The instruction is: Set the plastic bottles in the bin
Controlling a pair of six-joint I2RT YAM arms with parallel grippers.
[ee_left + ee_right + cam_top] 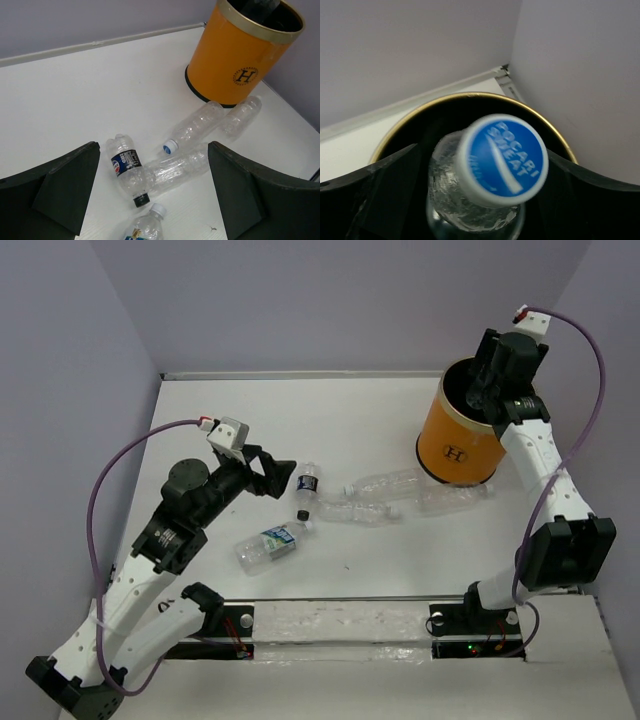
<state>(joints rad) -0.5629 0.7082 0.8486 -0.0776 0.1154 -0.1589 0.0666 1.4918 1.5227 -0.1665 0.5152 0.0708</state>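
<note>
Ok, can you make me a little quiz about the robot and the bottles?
1. How many bottles lie on the table?
2. True or false: the left gripper is holding a bottle.
3. Over the bin, the bottle cap is: A red, B blue, C black?
Key: 1. five; 2. false; 3. B.

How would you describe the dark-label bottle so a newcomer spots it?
Start at the orange bin, then follow the clear bottles lying beside it leftward. The dark-label bottle lies nearest the left claw. Only it carries a dark label and black cap.
</note>
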